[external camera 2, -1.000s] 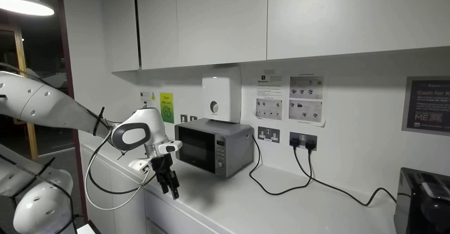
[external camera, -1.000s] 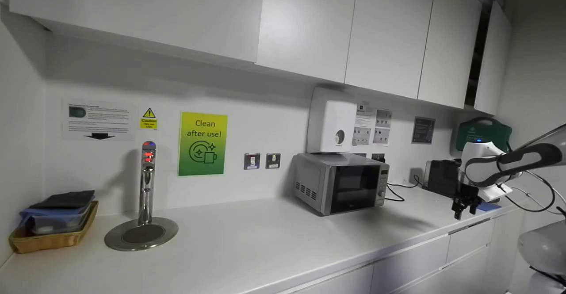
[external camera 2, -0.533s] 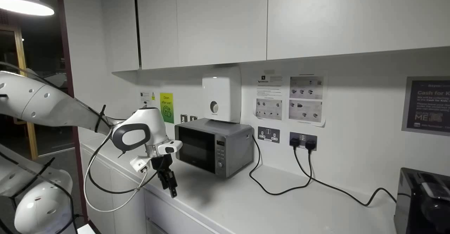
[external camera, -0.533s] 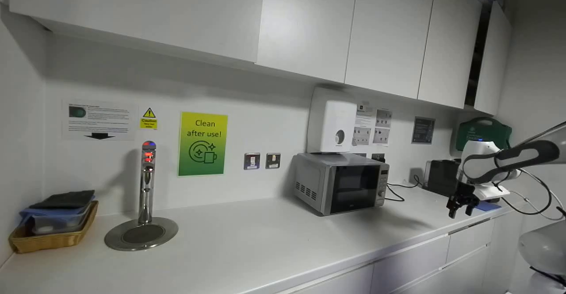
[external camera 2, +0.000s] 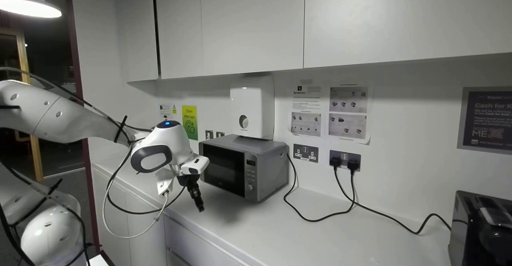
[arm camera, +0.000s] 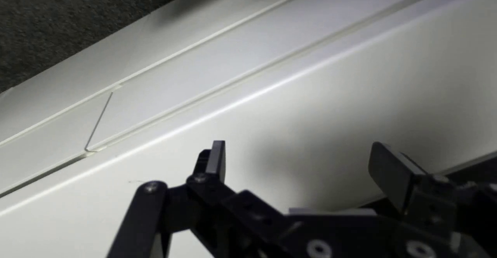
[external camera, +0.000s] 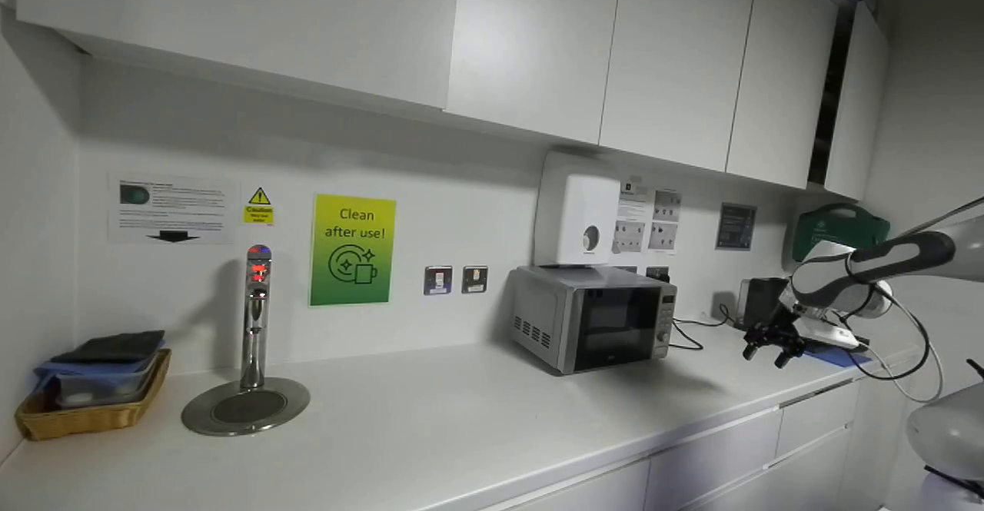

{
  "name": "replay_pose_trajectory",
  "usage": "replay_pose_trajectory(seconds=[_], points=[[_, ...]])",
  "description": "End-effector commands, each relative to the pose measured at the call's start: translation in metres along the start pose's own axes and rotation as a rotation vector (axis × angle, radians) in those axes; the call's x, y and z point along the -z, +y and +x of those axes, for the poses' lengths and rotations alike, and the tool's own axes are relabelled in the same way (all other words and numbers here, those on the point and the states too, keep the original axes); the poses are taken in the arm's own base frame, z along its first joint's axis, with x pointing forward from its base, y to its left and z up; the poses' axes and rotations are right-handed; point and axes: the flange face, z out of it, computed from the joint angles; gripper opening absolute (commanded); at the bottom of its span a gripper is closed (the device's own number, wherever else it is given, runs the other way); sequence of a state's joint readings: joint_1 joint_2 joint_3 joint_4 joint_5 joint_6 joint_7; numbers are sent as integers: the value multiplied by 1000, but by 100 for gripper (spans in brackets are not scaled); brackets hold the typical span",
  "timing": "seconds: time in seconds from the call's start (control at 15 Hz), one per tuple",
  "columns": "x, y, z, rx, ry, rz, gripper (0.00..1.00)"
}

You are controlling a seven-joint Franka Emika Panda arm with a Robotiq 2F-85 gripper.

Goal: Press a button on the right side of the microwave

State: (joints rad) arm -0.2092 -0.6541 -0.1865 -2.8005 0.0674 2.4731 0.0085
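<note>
- Gripper [arm camera: 298, 151] hung over the white countertop [external camera: 461, 426], its tips slanting downward.
- The two fingers [arm camera: 217, 161] were spread wide, pale countertop and a soft shadow showing between them in the wrist view.
- Microwave [external camera 2: 224, 168] stood on the countertop by the back wall [external camera: 453, 157], beneath a white wall-mounted box [external camera 2: 256, 102]. Casing was silver-grey, door window dark, door shut.
- Control panel [external camera 2: 251, 174] ran down the right side of the microwave's front: small display [external camera 2: 251, 163] at the top, rows of buttons [external camera 2: 251, 173] under it, round dial [external camera 2: 251, 187] below those. Markings were too small to read.
- Gripper and microwave stood apart in both exterior views.
- White arm [external camera 2: 72, 118] bent down to the gripper; a small blue light [external camera 2: 167, 124] was lit near its wrist.
- Two black plugs [external camera 2: 353, 164] sat in a wall socket [external camera 2: 345, 157] to the right of the microwave.
- Dark appliance [external camera 2: 480, 230] stood farther along the countertop, only partly in view.
- Chrome tap [external camera: 256, 319], lights glowing red and blue, rose from a round metal base [external camera: 246, 411].
- Wicker basket [external camera: 92, 423] sat near the tap, dark cloth [external camera: 115, 346] topping its contents.
- Yellow-green sign [external camera: 354, 250] between tap and microwave read "Clean after use!"
</note>
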Motion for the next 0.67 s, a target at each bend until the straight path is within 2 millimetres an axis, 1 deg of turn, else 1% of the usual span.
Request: replay_pose_trajectory(seconds=[0.0, 0.33, 0.6], points=[[-7, -10, 19, -94, 82, 78, 100], [-16, -22, 38, -212, 178, 181, 100], [-20, -24, 51, -324, 234, 264, 100]])
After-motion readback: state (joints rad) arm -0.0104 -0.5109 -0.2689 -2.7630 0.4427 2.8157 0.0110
